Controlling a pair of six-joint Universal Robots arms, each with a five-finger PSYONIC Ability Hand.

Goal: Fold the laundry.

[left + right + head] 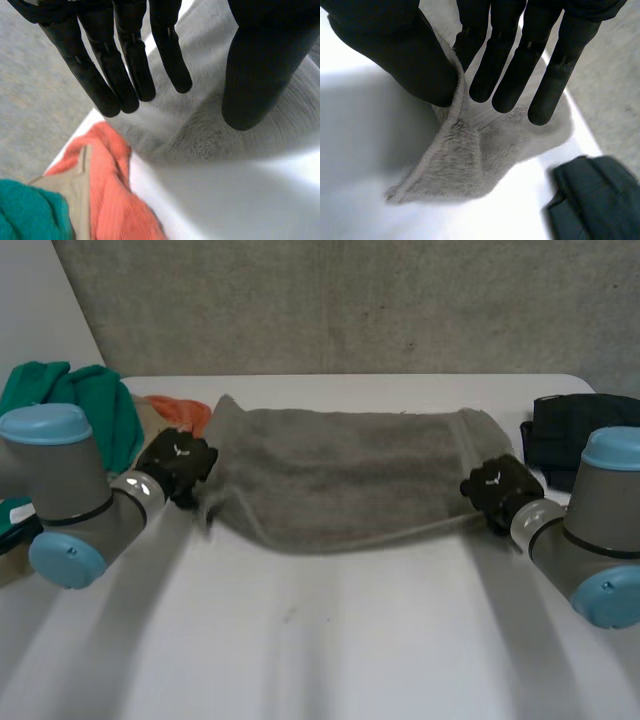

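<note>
A grey towel [340,475] lies folded in a long band across the middle of the white table [320,640]. My left hand [178,465] is at the towel's left end. In the left wrist view its fingers [125,75] are straight and stand apart from the thumb, open, with the towel [200,135] lying just beyond the fingertips and nothing held. My right hand [497,488] is at the towel's right end. In the right wrist view its thumb and a finger [410,55] pinch the towel's hemmed edge [470,155], which rises in a ridge between them.
A green cloth [70,405] and an orange cloth [180,410] are heaped at the far left, close beside my left hand. The orange cloth [115,185] lies near the table's back edge. A dark folded cloth [570,435] lies at the far right, near my right hand.
</note>
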